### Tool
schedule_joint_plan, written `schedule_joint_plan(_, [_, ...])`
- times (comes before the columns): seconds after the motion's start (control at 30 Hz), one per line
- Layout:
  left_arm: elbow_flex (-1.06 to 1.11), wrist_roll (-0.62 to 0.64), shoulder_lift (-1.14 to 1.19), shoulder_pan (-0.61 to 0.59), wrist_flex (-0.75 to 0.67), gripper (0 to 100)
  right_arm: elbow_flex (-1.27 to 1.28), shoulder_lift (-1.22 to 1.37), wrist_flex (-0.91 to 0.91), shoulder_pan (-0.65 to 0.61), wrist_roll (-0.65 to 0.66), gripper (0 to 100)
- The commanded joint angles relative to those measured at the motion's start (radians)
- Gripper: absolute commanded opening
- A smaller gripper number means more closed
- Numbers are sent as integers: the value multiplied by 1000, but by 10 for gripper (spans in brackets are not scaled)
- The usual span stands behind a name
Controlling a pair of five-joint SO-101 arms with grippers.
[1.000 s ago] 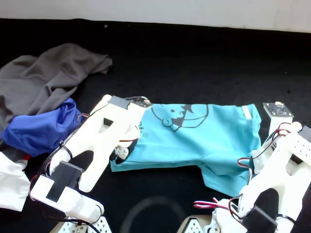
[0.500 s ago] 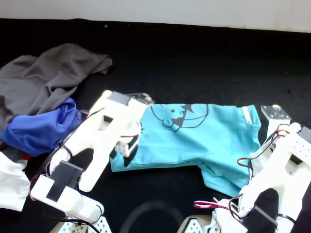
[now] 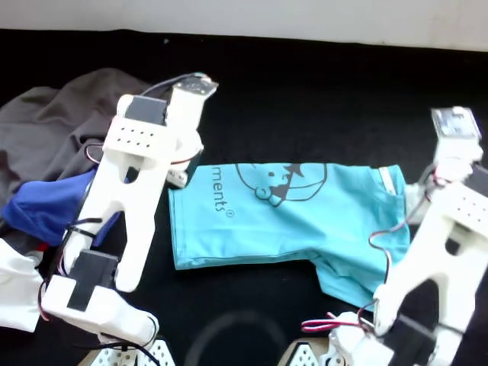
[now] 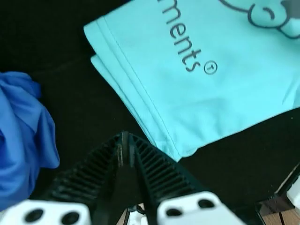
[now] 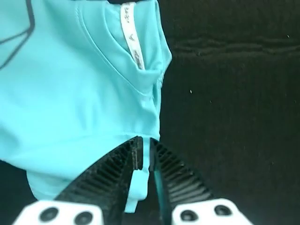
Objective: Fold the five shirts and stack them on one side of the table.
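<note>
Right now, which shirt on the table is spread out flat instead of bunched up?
The turquoise printed shirt in the middle; the grey shirt, blue shirt and white shirt lie crumpled together at one side.

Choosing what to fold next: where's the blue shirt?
In the high view the blue shirt lies bunched on the robot's left, between the grey shirt and the white shirt, partly under the left arm.

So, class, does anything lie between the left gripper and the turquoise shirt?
Nothing visible: only black table separates the left gripper from the folded edge of the turquoise shirt. The blue shirt lies on the gripper's other side.
</note>
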Motion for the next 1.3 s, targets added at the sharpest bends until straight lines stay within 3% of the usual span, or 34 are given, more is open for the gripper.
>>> schedule_joint_plan(0.0, [-39, 5, 76, -5, -75, 8, -171, 166, -18, -110, -86, 5])
schedule_joint_plan(0.13, [-41, 6, 234, -5, -163, 8, -398, 438, -16, -140, -186, 6])
schedule_joint_plan(0.3, [-71, 6, 367, -5, -230, 8, -581, 700, -15, -140, -207, 6])
schedule_joint_plan(0.57, [-352, 6, 630, -36, -222, 8, -829, 998, -27, -139, -206, 6])
schedule_joint_plan(0.83, [-992, 6, 1021, -73, 64, 8, -1204, 1259, -2, -143, -206, 6])
schedule_joint_plan(1.0, [-1380, 2, 1213, -90, 152, 8, -1343, 1359, -1, -168, -206, 6])
schedule_joint_plan(1.27, [-1549, 5, 1231, -82, 226, 8, -1557, 1372, 130, -179, -209, 6])
